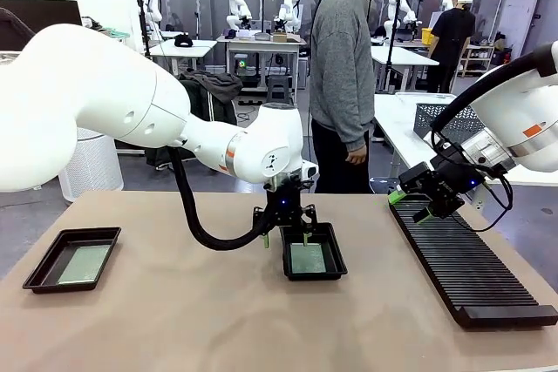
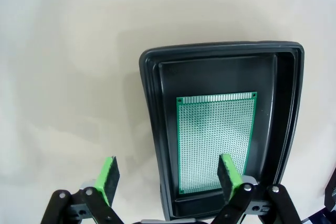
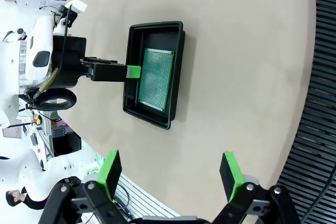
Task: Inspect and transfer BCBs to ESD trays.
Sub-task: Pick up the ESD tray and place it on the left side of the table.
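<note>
On the tan worktop [image 1: 174, 320], the middle tray [image 1: 314, 253] is the landmark; a green board [image 1: 308, 257] lies flat inside it. The left hand [image 1: 286, 231] hangs just over the tray's left rim, fingers spread wide and holding nothing, one finger over the board and one outside the wall. Well to the left of the tray, a second tray [image 1: 71, 259] also carries a board [image 1: 84, 263]. To the right, the right hand [image 1: 419, 206] hovers wide and empty above the long black slotted rack [image 1: 471, 267], which looks bare. Both trays filled suggests the transfer is nearly done. Beyond the tray stands a person [image 1: 342, 76]; farther back, a lab with more tables.
</note>
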Robot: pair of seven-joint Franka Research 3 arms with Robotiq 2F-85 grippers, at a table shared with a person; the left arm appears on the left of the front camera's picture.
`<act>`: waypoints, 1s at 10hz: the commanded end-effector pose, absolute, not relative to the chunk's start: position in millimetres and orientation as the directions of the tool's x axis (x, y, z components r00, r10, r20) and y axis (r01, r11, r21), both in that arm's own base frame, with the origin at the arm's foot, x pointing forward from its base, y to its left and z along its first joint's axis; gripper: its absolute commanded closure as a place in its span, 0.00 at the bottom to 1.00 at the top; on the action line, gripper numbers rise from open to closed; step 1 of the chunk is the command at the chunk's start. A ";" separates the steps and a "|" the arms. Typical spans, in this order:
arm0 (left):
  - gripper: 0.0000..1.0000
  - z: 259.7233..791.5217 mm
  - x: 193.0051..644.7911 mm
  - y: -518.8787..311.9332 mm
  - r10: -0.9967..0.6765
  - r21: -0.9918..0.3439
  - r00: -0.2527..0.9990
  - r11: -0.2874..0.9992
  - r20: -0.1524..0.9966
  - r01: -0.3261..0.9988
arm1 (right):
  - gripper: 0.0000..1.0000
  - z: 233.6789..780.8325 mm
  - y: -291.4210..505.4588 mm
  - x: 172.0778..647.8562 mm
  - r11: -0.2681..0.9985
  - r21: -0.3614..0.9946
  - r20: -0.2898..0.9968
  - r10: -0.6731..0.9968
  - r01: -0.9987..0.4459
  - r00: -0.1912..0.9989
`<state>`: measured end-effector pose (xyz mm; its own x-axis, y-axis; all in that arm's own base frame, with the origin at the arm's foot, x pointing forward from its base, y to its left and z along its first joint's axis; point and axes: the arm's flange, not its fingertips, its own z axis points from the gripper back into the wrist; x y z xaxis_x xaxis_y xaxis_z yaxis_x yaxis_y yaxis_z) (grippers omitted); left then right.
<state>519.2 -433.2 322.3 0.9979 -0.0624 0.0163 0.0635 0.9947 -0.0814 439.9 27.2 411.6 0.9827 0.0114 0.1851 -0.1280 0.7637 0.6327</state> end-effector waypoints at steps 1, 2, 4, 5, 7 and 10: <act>0.00 323.1 511.0 -426.6 -0.031 -0.051 0.999 0.998 0.030 0.032 | 0.00 413.1 26.8 439.1 0.767 0.629 0.181 0.011 -0.124 0.983; 0.20 322.4 512.0 -426.5 -0.037 -0.044 0.999 0.998 0.033 0.039 | 0.00 413.1 26.8 439.1 0.767 0.629 0.181 0.011 -0.124 0.983; 0.67 320.8 513.7 -425.0 -0.047 -0.050 0.999 0.998 0.027 0.048 | 0.00 413.1 26.8 439.1 0.767 0.629 0.181 0.011 -0.124 0.983; 0.91 321.2 513.4 -425.1 -0.053 -0.048 0.998 0.997 0.024 0.054 | 0.00 413.1 26.8 439.1 0.767 0.629 0.181 0.011 -0.124 0.983; 1.00 319.5 513.9 -424.7 -0.062 -0.054 0.998 0.997 0.016 0.063 | 0.00 413.1 26.8 439.1 0.767 0.629 0.181 0.011 -0.124 0.983; 1.00 320.4 513.2 -424.5 -0.055 -0.047 0.998 0.997 0.022 0.056 | 0.00 413.1 26.8 439.1 0.767 0.629 0.181 0.011 -0.124 0.983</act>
